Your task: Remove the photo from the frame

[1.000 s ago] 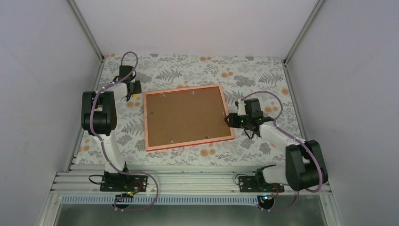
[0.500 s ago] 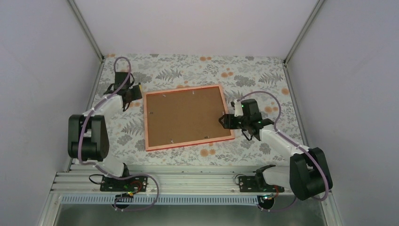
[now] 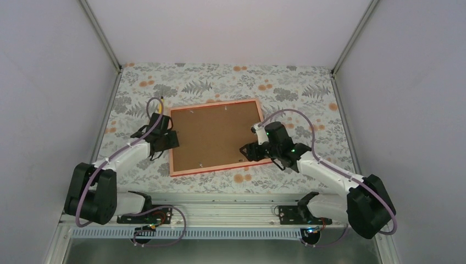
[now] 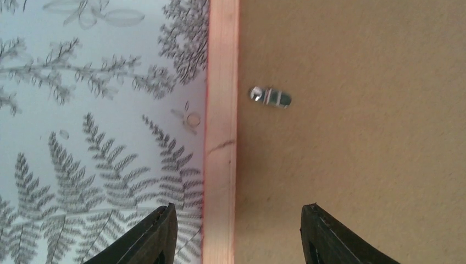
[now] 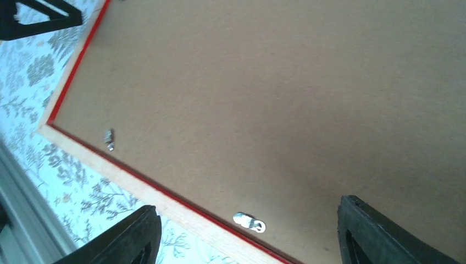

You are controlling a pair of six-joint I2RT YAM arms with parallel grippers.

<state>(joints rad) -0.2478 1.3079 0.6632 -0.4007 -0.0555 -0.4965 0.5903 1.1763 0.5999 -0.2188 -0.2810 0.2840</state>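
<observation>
The frame (image 3: 220,166) lies face down in the middle of the table, its brown backing (image 3: 217,135) up. The photo is hidden under that backing. My left gripper (image 3: 169,140) hovers open over the frame's left rail. In the left wrist view the pale rail (image 4: 221,137) runs between my fingers (image 4: 154,236), with a small metal clip (image 4: 270,97) on the backing just ahead. My right gripper (image 3: 247,151) is open over the near right part of the frame. A clip (image 5: 249,223) beside the red-edged rail (image 5: 165,198) sits between its fingers (image 5: 379,231). Neither gripper holds anything.
A flower-and-fern cloth (image 3: 286,91) covers the table. A small yellow-tipped thing (image 3: 160,103) lies just off the frame's far left corner. Another clip (image 5: 109,139) sits near the frame's near left corner. Grey walls enclose three sides.
Both arms have swung in over the frame: the left came down from the far left corner to the left rail, the right moved left over the near edge. Both jaws have widened.
</observation>
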